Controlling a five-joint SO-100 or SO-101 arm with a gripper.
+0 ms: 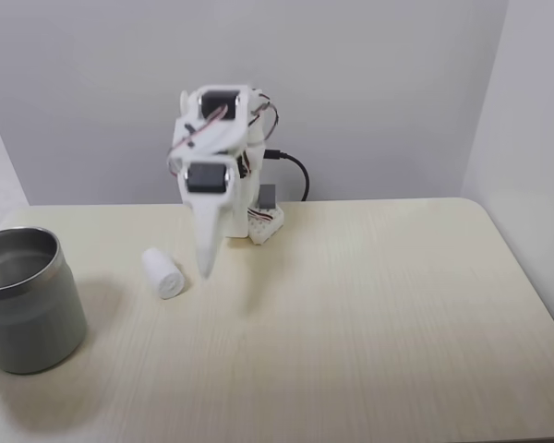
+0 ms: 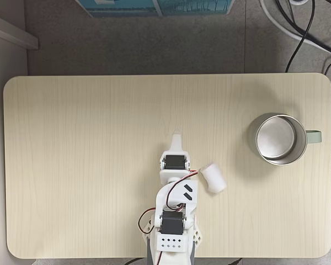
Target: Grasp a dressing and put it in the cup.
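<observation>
Dressing [image 1: 163, 272], a small white cylindrical gauze-like roll, lies on its side on the pale wood-grain table [image 1: 369, 314], untouched. Just beside it, the white two-finger gripper [image 1: 204, 268] points down at the table, its tip near the roll but apart from it; the fingers look pressed together, holding nothing. In a fixed view from above, the roll [image 2: 213, 178] sits between the arm and the large brushed-steel cup [image 2: 276, 139], which stands upright and well apart, with bare tabletop between them. A black cable [image 1: 294, 168] curls behind the arm's base.
</observation>
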